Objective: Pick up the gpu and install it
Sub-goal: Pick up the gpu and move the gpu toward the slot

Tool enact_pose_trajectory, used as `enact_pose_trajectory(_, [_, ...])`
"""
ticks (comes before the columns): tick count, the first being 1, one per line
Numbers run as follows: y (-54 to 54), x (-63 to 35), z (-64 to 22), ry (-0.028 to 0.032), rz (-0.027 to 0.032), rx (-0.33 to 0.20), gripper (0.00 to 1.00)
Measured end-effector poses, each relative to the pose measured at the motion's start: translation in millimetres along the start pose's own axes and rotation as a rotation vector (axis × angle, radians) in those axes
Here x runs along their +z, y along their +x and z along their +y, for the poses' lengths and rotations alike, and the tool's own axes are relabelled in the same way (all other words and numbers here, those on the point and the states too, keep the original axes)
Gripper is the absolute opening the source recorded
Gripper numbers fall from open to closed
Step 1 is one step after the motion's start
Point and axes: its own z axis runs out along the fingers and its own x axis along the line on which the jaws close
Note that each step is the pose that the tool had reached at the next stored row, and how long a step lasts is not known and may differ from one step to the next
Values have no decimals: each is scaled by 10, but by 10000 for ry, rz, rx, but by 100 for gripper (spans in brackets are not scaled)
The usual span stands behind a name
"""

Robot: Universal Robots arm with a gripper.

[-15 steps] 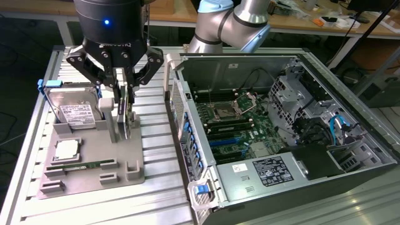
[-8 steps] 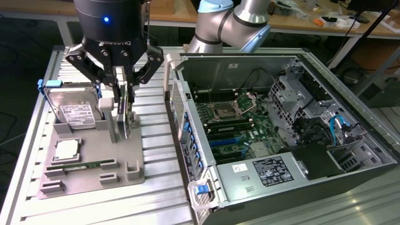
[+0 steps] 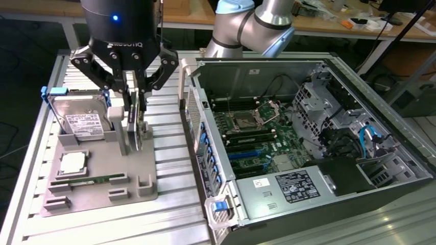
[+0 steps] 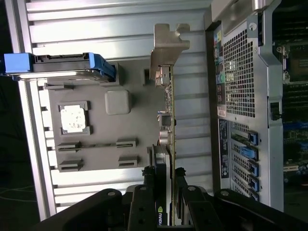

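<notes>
While the exterior view takes in the whole pincer [image 3: 129, 121] from the side, with its black body and linked fingers reaching down, the wrist view looks straight along those fingers [image 4: 147, 197] and meets the gpu [image 4: 167, 120] edge-on. From that angle the card is a thin line running away from the pincer to its silver bracket [image 4: 169, 48] at the far end. The exterior view adds the open computer case [image 3: 381, 127] with its motherboard [image 3: 252, 132]. The wrist view gives the case's perforated rear panel [image 4: 240, 72] just beside the card.

Under everything lies a bench [image 3: 170, 219] of ribbed aluminium slats. Wooden desks [image 3: 191, 10] with clutter stand behind the grey robot arm [image 3: 252, 25].

Directly below the pincer sits a grey holder tray [image 3: 102, 196]. The gpu [image 3: 138, 135] stands on edge over it, pinched between the two fingers, one pad on each face. Whether its lower edge has left the tray's slot cannot be told.

Beside the pincer, toward the exterior view's left, a hard drive [image 3: 85, 120] in a blue caddy leans in the same tray. Nearer the camera than the pincer lie a processor chip [image 3: 73, 162] and a narrow memory stick [image 3: 89, 180]. The case stands on the pincer's other side, close by.
</notes>
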Motion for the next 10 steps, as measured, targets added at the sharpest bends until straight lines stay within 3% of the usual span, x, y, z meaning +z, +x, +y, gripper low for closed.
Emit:
enact_pose_trajectory(3, [0,-11,3,41,-3,-1,27])
enact_pose_trajectory(10, [-3,-83,0,65,-5,-2,27])
